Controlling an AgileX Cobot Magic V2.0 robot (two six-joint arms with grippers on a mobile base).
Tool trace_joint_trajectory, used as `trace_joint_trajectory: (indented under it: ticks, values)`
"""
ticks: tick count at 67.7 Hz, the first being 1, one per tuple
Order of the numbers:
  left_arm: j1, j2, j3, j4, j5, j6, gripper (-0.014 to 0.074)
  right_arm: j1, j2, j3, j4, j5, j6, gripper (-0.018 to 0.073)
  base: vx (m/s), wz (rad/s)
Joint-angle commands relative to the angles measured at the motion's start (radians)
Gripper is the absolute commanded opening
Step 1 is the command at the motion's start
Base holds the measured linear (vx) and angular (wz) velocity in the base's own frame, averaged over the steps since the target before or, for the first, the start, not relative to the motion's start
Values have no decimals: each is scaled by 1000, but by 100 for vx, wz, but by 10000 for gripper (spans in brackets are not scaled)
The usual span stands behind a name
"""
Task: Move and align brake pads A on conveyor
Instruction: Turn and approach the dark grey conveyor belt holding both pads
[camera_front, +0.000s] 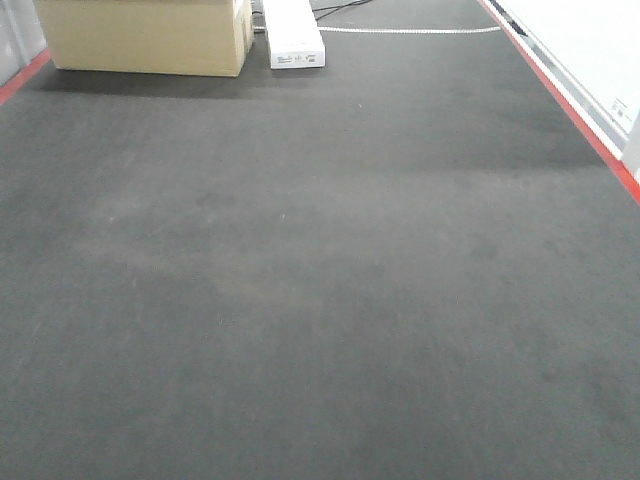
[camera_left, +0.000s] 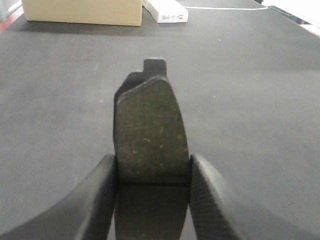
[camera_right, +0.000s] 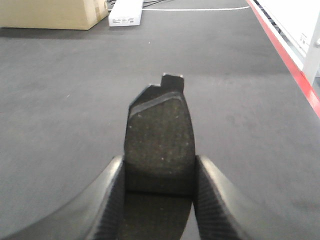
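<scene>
Left wrist view: left gripper (camera_left: 152, 169) clamped on a brake pad (camera_left: 150, 125), pointing forward over the conveyor (camera_left: 260, 100); right gripper (camera_right: 160, 170) likewise clamped on a second brake pad (camera_right: 160, 127). Open belt ahead, red edge strip (camera_right: 292, 65) at right. At far end, cardboard box (camera_front: 150, 35) and white unit (camera_front: 293, 38).

The front view looks down along the conveyor (camera_front: 320, 300) from above. Both wrist views ride low, close behind the left hand (camera_left: 152, 162) and right hand (camera_right: 159, 162), facing likewise. All share the upper-left cardboard box (camera_front: 145, 35).
</scene>
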Motion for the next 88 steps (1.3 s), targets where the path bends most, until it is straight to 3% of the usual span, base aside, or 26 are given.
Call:
trace_joint_trajectory:
  ticks: [1,88]
  values:
    - [-4,-2,-29,-3,-100,0,-6,0,8,-29,-10,-92,-4,-10,28,-3]
    - [-4,-2,-29,-3,-100,0,-6,0,8,-29,-10,-92,-4,-10,8,0]
